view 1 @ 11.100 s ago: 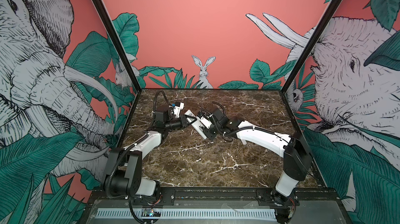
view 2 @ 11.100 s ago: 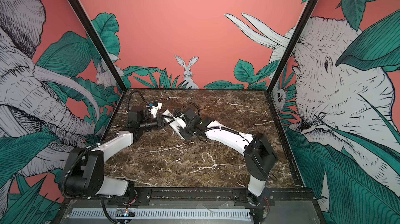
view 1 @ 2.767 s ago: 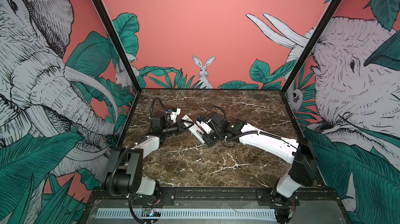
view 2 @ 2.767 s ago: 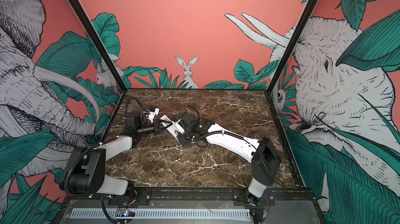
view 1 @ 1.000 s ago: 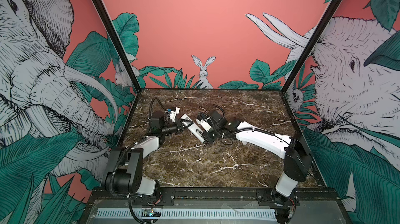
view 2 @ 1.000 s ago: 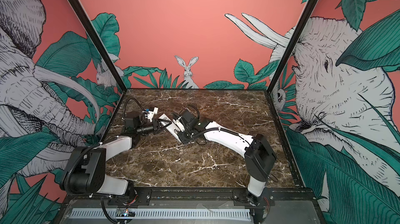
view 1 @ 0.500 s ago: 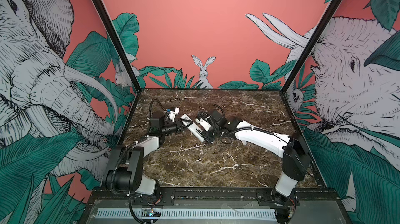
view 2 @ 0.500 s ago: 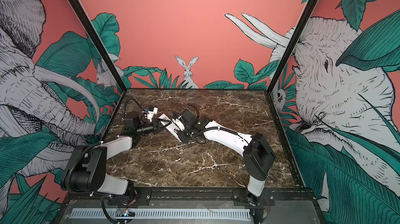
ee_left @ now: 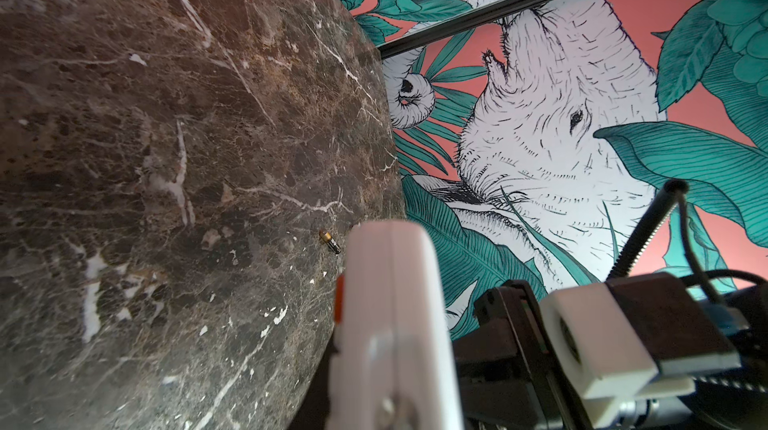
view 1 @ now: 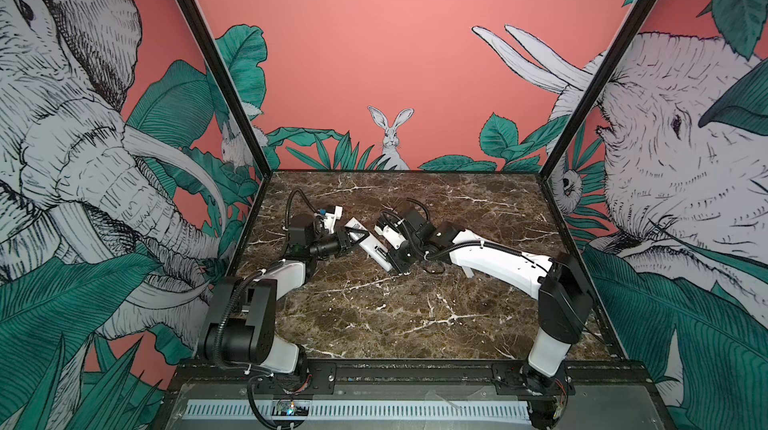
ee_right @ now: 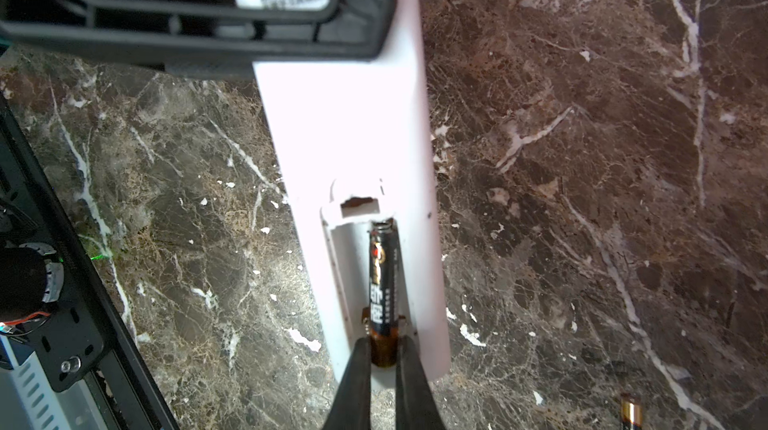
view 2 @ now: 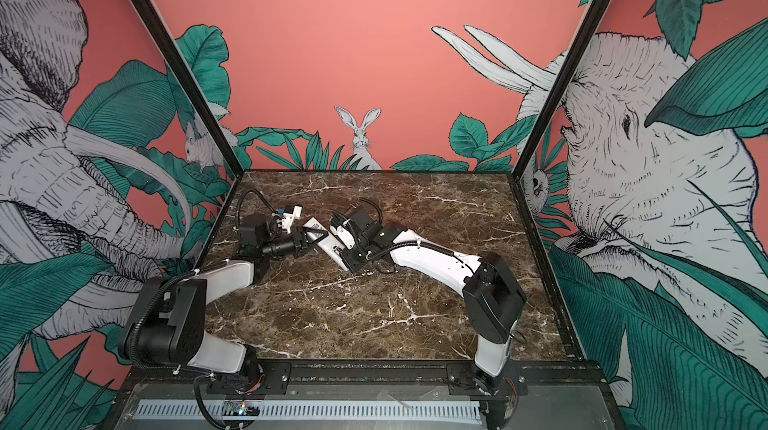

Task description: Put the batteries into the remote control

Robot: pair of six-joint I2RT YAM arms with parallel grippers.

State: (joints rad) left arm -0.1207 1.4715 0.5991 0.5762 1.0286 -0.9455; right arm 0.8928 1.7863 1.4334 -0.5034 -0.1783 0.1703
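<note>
On the marble tabletop, the left gripper clamps the rigid white remote control; the right gripper pinches a small, slick AAA battery by its end, likely slip-prone.

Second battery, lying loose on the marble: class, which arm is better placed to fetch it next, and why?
The right, probably. The right gripper is shut on the first battery in the remote control, and the loose battery lies near it. The left gripper clamps the remote.
</note>
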